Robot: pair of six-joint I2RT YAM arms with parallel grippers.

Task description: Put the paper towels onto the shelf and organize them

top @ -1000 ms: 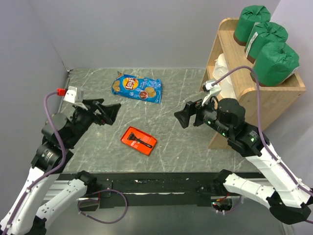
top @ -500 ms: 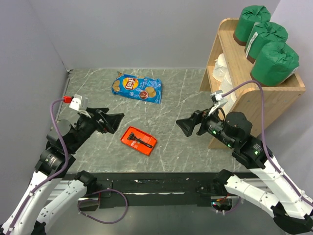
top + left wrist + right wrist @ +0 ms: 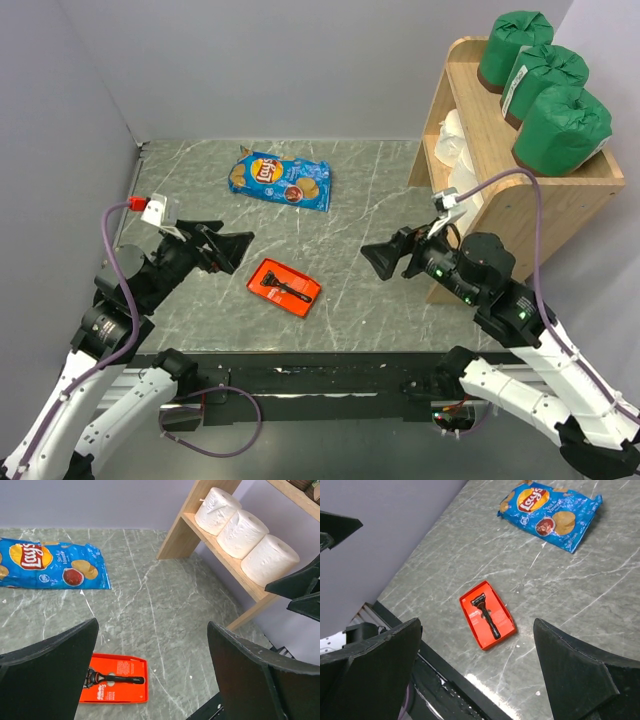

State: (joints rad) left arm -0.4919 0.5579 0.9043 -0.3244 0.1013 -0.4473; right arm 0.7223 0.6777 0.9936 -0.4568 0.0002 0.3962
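Note:
The wooden shelf point(image 3: 495, 150) stands at the right. Three green-wrapped rolls point(image 3: 546, 80) sit in a row on its top level. Three bare white rolls point(image 3: 241, 533) lie in a row on its lower level; the top view shows only part of them point(image 3: 452, 140). My left gripper point(image 3: 232, 249) is open and empty above the left of the table, facing right. My right gripper point(image 3: 382, 260) is open and empty, raised in front of the shelf's near end, facing left. In the wrist views both grippers point(image 3: 152, 675) point(image 3: 477, 672) hold nothing.
A flat red tray point(image 3: 284, 286) with a black razor lies on the marble table between the grippers. A blue chip bag point(image 3: 279, 180) lies further back. Grey walls close the left and back. The black base rail point(image 3: 320, 375) runs along the near edge.
Over the last second both arms drew back toward their bases and lowered, the left gripper shifting right, the right gripper slightly to the right. Since half a second ago they are almost still.

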